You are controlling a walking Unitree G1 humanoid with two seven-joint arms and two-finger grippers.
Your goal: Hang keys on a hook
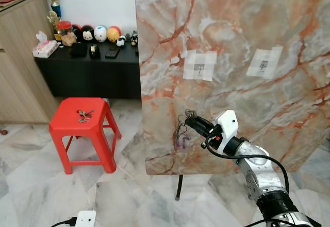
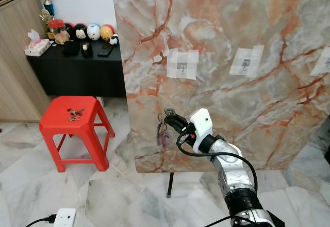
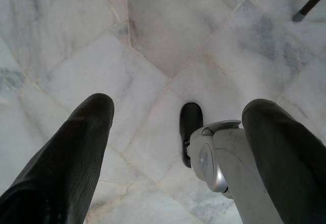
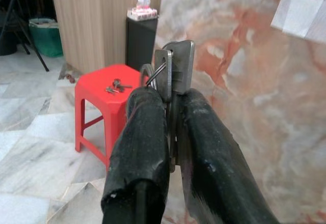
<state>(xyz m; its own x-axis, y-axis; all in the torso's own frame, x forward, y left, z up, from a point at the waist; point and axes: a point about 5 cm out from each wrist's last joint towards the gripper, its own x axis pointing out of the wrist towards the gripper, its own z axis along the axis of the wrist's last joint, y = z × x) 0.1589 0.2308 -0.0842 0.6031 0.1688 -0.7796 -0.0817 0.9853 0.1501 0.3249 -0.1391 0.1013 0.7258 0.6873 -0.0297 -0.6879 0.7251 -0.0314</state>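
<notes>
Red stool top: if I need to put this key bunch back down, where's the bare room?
On the red stool, the front and left of the seat are bare; the second set of keys lies near its middle.

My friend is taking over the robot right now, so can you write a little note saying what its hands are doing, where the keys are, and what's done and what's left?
Right gripper: shut on a bunch of keys, held up close to the upright marble board, low on its left part.
Left gripper: open, hanging idle over the floor.
More keys lie on the red stool, left of the board.
Three taped hooks sit higher on the board.
Done: one bunch picked up.
Left: lift it and hang it on a hook, probably the left one, which is nearest.
</notes>
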